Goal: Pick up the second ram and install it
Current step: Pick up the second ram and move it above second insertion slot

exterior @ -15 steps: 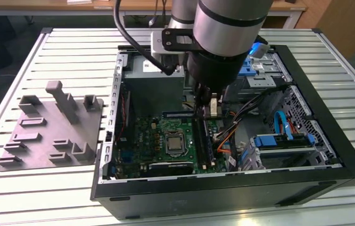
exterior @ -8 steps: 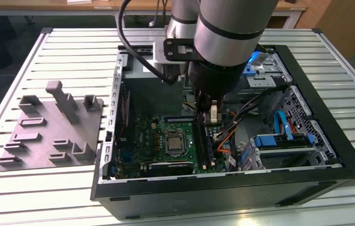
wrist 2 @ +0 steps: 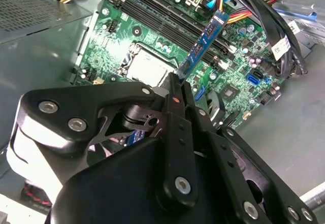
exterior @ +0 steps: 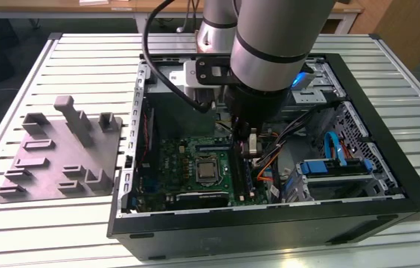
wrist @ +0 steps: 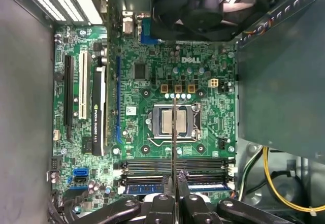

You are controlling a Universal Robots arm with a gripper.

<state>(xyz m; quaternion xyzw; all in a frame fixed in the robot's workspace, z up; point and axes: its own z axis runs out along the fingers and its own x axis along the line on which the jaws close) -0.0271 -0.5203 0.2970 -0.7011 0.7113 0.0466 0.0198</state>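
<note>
A desk [exterior: 61, 234] of pale ribbed metal slats fills the room's foreground, with a strip of wooden furniture behind it and dark floor off the exterior view's left. On the slats stand an open black computer case [exterior: 269, 234] and, to the exterior view's left of it, a grey fixture block [exterior: 53, 162].

Inside the case the second ram [wrist 2: 204, 40], a narrow strip with small chips, is held near its middle by the gripper [wrist 2: 177, 89], whose fingers are clamped on it. It is not seated in any slot. In the first wrist view it shows edge-on as a thin line crossing the black memory slots [wrist: 152, 165] towards the processor socket [wrist: 172, 121]. The green motherboard [exterior: 187, 167] lies beneath. Around it are a black fan [wrist: 213, 10] and bundles of orange, yellow and black cables [wrist 2: 254, 10]. The grey arm [exterior: 269, 44] reaches down into the case from above.
</note>
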